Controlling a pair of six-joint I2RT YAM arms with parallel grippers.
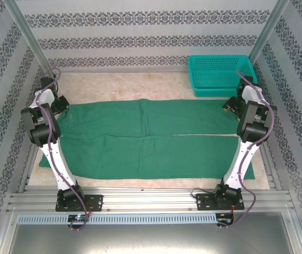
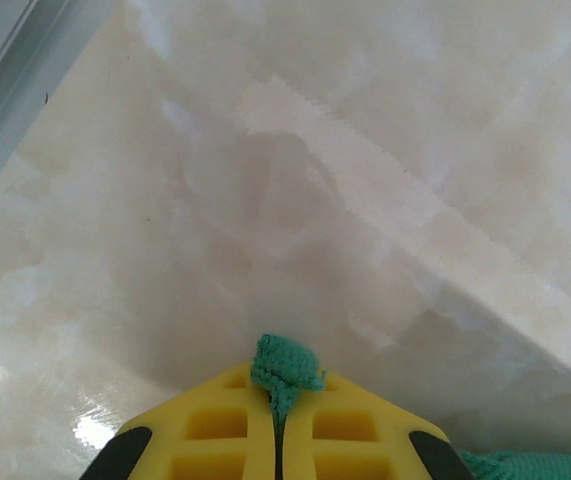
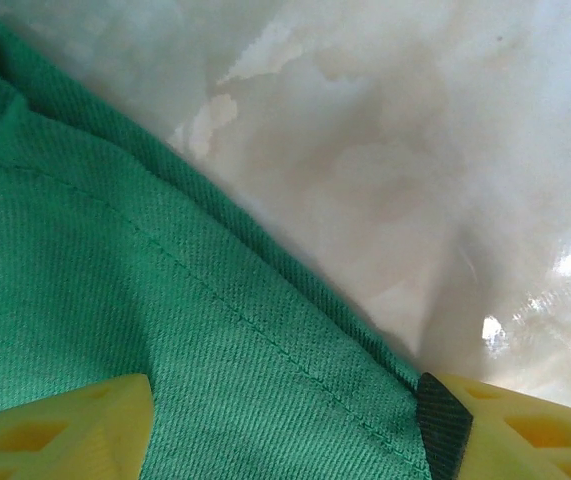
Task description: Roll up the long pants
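The long pants [image 1: 151, 143] lie spread flat across the pale marbled table [image 1: 135, 84], dark green and wide, reaching nearly from one arm to the other; a slit between the two legs runs in from the right side, so the legs point right and the undivided part is on the left; the near edge of the cloth lies close to the metal rails [image 1: 151, 198] at the front; the left gripper [image 2: 278, 425] is at the far left corner of the pants, its yellow fingers [image 2: 215, 430] pressed together on a small bunch of green cloth that pokes out past their tips, with bare table beyond; the right gripper [image 3: 285, 430] is at the far right end of the pants, just in front of a teal mesh basket [image 1: 219, 74] that sits in the far right corner; its jaws stand apart, one on either side of the stitched hem, cloth lying between them and bare table past the edge; whether they touch the cloth I cannot tell
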